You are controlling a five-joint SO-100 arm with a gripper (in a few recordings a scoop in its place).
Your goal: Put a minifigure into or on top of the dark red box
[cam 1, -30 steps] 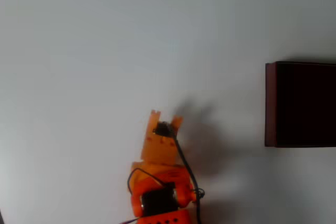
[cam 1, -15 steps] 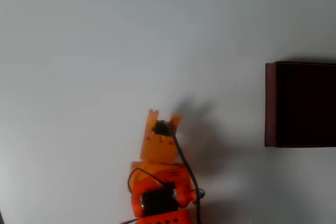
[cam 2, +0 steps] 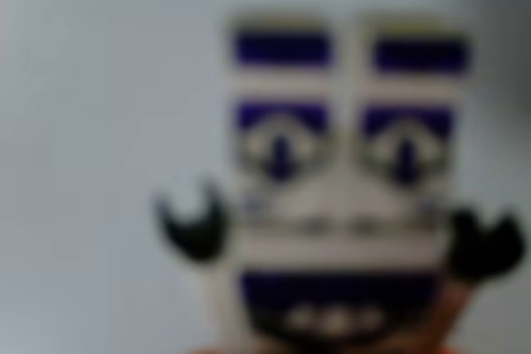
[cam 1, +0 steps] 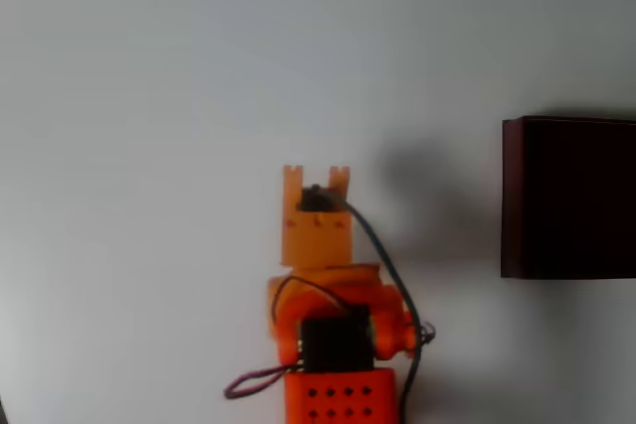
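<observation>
Gripper (cam 1: 317, 178): orange fingers are pointing up the overhead view, clamping the minifigure by its upper body
Minifigure (cam 2: 344, 196): is hanging close before the wrist camera, blurred, legs uppermost, dark hands (cam 2: 192, 225) sticking out at both sides
Dark red box (cam 1: 568, 198): is sitting at the right edge of the white table (cam 1: 149, 96), well apart from the gripper
Handling: is looking light, stiff and smooth, so probably slippery; the torso seems the safest hold, the arms the likeliest to swivel
</observation>
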